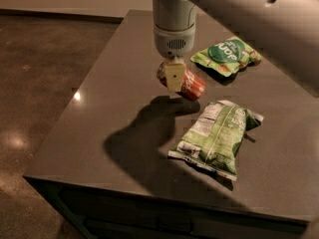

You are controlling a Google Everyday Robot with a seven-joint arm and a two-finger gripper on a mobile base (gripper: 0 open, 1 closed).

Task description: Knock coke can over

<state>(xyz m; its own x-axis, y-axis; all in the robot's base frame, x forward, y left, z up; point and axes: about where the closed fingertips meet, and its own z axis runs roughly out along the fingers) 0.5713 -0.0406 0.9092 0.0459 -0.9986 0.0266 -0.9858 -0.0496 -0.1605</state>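
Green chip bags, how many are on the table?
2. The far chip bag lies right of the gripper, which holds the coke can; the near chip bag lies nearer the front edge. The arm may hide more.

We see a dark grey-brown table (112, 78) over a mottled brown floor (40, 83). Near the far edge, the far chip bag (227, 56) is bright green with a dark green disc and white lettering. Toward the right edge, the near chip bag (217, 138) is paler green with white panels of black print. The coke can (192, 86) is red with white script. The gripper (175, 82), tan under a pale grey arm (174, 19), hangs mid-table at the can.
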